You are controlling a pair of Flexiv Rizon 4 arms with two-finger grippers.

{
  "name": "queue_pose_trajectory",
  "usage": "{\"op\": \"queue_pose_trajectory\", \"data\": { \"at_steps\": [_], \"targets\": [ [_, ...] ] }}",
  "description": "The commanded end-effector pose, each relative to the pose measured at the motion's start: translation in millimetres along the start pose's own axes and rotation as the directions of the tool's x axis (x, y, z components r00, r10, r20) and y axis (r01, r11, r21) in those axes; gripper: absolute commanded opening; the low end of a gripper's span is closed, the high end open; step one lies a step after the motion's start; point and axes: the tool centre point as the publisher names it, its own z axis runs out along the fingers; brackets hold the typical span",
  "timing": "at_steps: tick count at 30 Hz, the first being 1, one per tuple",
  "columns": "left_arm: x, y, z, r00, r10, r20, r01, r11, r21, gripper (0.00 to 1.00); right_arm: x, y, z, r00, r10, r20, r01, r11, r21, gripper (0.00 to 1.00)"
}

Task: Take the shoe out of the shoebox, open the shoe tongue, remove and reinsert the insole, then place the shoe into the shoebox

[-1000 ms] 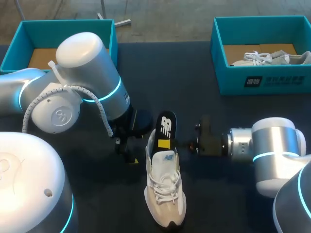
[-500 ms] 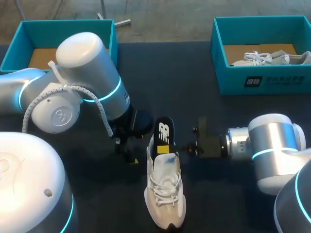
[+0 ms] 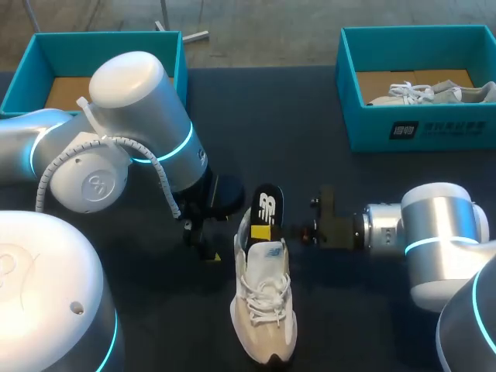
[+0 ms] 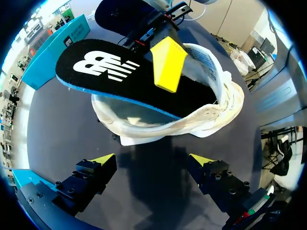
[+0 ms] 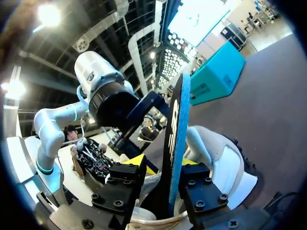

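Since half a second ago the insole [image 3: 266,208] has shifted slightly toward the right arm, its logo end jutting from the shoe [image 3: 265,310] on the table [image 3: 349,310]. The right gripper [image 5: 160,187] is part open around the insole; the left gripper [image 4: 151,160] hangs spread wide by the heel, holding nothing.

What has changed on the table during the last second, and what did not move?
The right gripper, at first shut on the insole, pushed it slightly further into the shoe, then drew it back nearly to where it started. The shoe, the open left gripper, the left box and the right box stayed about where they were.
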Motion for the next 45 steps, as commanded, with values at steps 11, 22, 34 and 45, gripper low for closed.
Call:
{"op": "queue_pose_trajectory", "data": {
  "at_steps": [11, 22, 34, 45],
  "targets": [
    [0.4, 0, 1, 1.0, -0.001, 0.002, 0.001, 1.0, -0.002, 1.0, 0.3, 10.9, -5, 1.0, -0.011, 0.019, 0.012, 0.995, -0.101, 0.0],
    [0.4, 0, 1, 1.0, -0.001, 0.002, 0.001, 1.0, -0.002, 1.0, -8.5, -9.8, 3, 0.996, 0.087, 0.0, -0.087, 0.996, 0.007, 0.0],
    [0.4, 0, 1, 1.0, -0.001, 0.002, 0.001, 1.0, -0.002, 1.0, -3.1, -27.7, -3, 0.991, 0.135, 0.02, -0.136, 0.99, 0.043, 0.0],
    [0.4, 0, 1, 1.0, -0.001, 0.002, 0.001, 1.0, -0.002, 1.0, 3.5, -19.2, -3, 0.998, 0.051, 0.023, -0.051, 0.999, -0.006, 0.43]
  ]
}}
